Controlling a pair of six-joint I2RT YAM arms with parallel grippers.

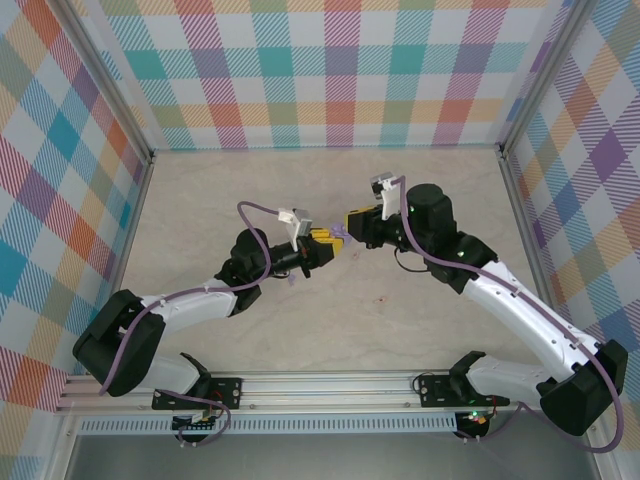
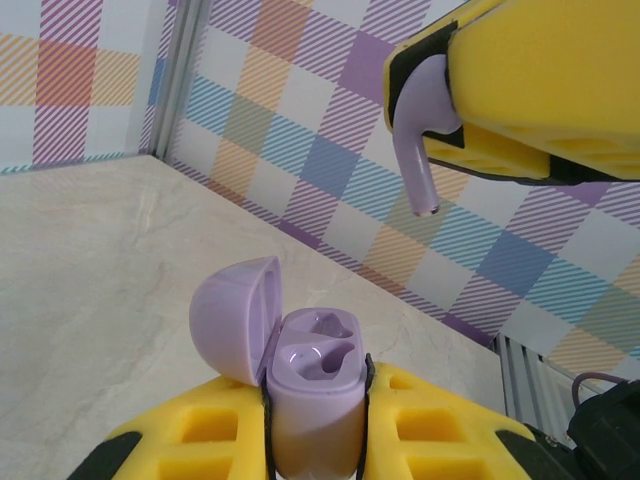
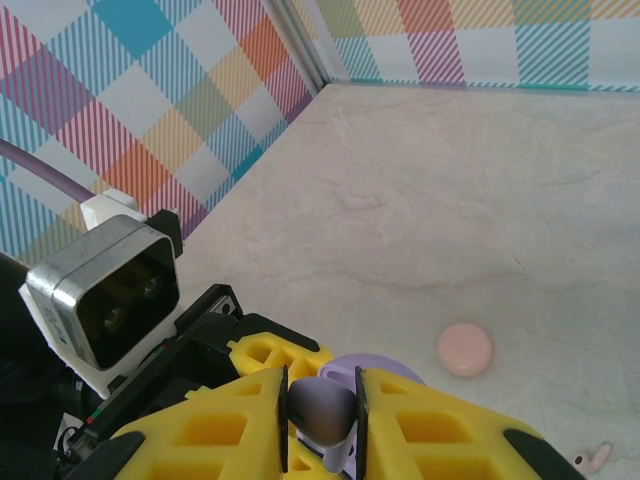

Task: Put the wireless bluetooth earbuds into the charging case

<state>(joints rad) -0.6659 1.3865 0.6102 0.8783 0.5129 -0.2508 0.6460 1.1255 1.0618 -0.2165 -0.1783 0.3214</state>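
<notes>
My left gripper (image 2: 316,396) is shut on the purple charging case (image 2: 315,385) and holds it upright. Its lid (image 2: 232,318) is swung open to the left, and both moulded slots show hollow. Above and to the right of the case hangs a purple stemmed earbud (image 2: 420,150), stem pointing down, clamped in my right gripper (image 3: 322,405). From the right wrist, the earbud's head (image 3: 322,408) sits between the yellow pads with the case lid (image 3: 375,372) just beyond. From above, the two grippers (image 1: 322,247) (image 1: 355,222) meet at mid-table. A second pale earbud (image 3: 590,458) lies on the table.
A pink round disc (image 3: 464,349) lies on the beige tabletop (image 3: 480,180) near the loose earbud. Plaid walls enclose the table on three sides, with a metal corner post (image 2: 180,80) behind the case. The left wrist camera (image 3: 105,295) sits close to my right fingers.
</notes>
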